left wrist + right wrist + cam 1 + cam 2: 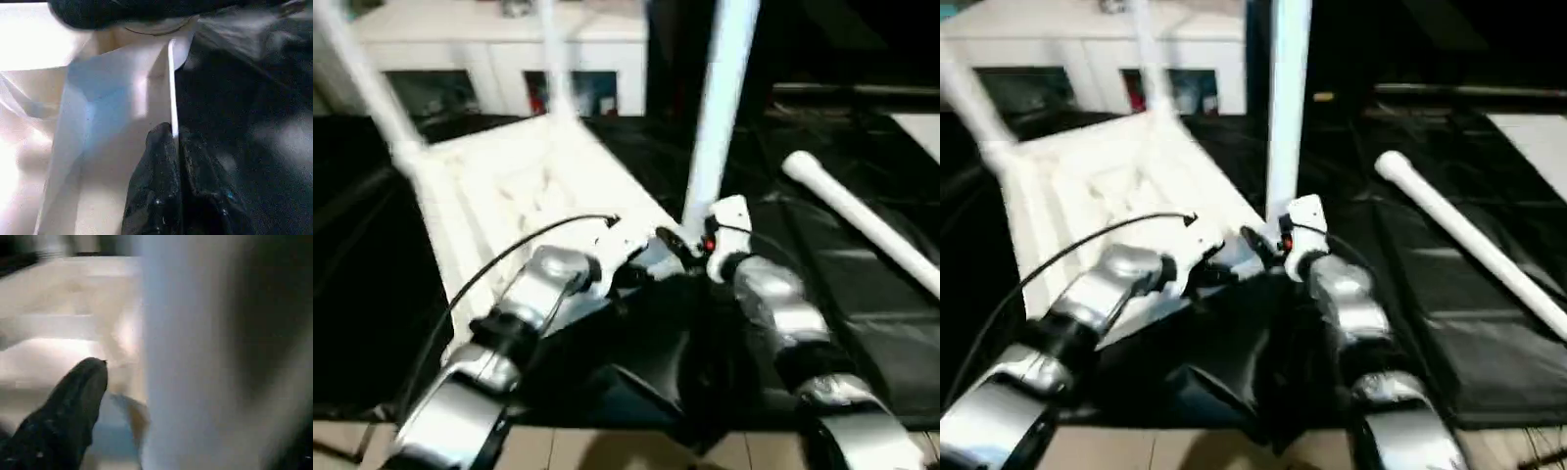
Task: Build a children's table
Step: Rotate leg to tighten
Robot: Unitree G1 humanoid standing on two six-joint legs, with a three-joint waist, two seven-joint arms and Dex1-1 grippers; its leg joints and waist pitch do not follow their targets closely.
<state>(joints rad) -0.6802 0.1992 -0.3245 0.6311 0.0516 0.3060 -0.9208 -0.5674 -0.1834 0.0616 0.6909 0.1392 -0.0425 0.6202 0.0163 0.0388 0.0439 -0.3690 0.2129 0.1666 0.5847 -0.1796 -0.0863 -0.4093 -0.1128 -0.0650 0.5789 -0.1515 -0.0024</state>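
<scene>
While the white plastic rectangular tabletop is lying upside down on the black mat, ribbed underside up and tipped a bit, three long white tapered tube legs are already sticking up from its corner sockets: one at the far left, one at the back, and the near one right in front of the wrists. The fourth white tube leg is lying loose on the mat, well apart to the right.

The left gripper is clenching the thin edge wall of the tabletop near that corner, steadying it. The right gripper is sitting against the near leg with one black finger beside it; can't tell if it's gripping or letting go.

My guess: that near leg is getting seated. To do it well, I'd be keeping the left pinch firm so the top isn't sliding, pushing straight down along the leg's axis, not sideways, and checking it's standing square before reaching for the loose one.
</scene>
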